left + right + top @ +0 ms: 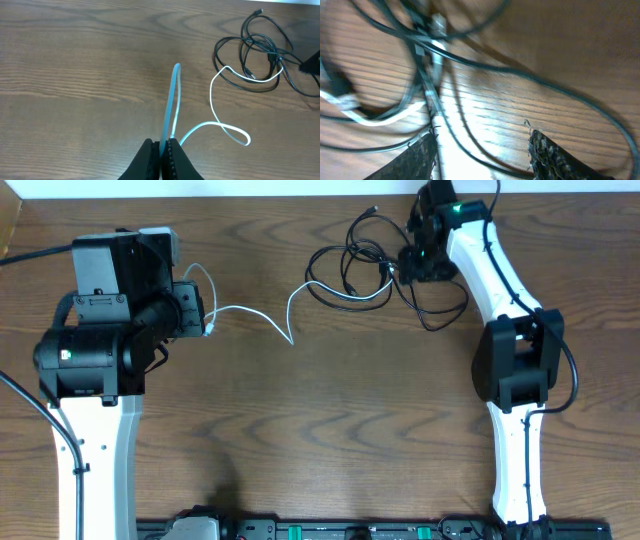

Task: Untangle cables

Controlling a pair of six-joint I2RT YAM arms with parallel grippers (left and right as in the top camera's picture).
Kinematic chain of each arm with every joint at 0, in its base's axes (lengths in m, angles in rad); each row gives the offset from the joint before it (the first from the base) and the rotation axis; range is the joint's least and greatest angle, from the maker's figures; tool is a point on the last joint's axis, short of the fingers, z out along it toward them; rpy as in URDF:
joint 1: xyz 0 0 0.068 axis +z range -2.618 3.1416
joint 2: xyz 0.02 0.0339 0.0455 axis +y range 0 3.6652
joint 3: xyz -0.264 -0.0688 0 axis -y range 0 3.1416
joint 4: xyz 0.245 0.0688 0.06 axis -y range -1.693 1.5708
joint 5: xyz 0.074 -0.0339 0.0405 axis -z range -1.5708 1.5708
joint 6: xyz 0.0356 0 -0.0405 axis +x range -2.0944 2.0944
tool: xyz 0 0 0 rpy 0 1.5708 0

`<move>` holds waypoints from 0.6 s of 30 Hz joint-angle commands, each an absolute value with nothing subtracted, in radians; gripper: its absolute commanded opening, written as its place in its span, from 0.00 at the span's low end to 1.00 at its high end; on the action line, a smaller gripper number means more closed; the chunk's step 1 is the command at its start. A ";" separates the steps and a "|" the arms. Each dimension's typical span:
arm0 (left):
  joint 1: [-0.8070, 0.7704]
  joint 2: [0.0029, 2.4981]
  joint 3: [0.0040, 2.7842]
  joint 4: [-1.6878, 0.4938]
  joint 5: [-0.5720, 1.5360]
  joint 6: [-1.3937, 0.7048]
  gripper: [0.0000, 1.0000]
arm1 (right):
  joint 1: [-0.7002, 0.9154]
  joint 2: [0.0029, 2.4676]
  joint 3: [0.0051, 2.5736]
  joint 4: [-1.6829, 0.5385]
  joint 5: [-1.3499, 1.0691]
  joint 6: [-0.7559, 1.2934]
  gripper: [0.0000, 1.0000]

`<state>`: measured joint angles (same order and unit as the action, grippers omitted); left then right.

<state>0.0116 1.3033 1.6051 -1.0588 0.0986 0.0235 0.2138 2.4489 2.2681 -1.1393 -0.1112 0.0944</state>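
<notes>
A white cable runs from my left gripper across the table into a tangle of black cables at the back right. My left gripper is shut on the white cable, which loops up from the jaws and trails right to the black tangle. My right gripper hovers over the tangle's right side. In the right wrist view its jaws are open, with black cables running between them and the white cable at the left.
The wooden table carries both arm bases at its front corners. The table's back edge lies just behind the tangle. Thick black arm wires hang at the far left.
</notes>
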 commanded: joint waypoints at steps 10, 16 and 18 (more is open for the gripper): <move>0.017 1.293 1.621 -1.073 0.086 0.033 0.08 | 0.371 2.391 2.317 -1.039 -0.099 0.369 0.35; 0.017 1.293 1.621 -1.072 0.086 0.030 0.07 | 0.358 2.438 2.243 -1.050 -0.018 0.607 0.34; 0.017 1.294 1.621 -1.072 0.087 0.022 0.08 | 0.343 2.439 2.217 -1.046 0.010 0.634 0.34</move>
<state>0.0116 1.3033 1.6051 -1.0702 0.0986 0.0235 0.3710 2.4104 2.2528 -1.0470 -0.0639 0.5167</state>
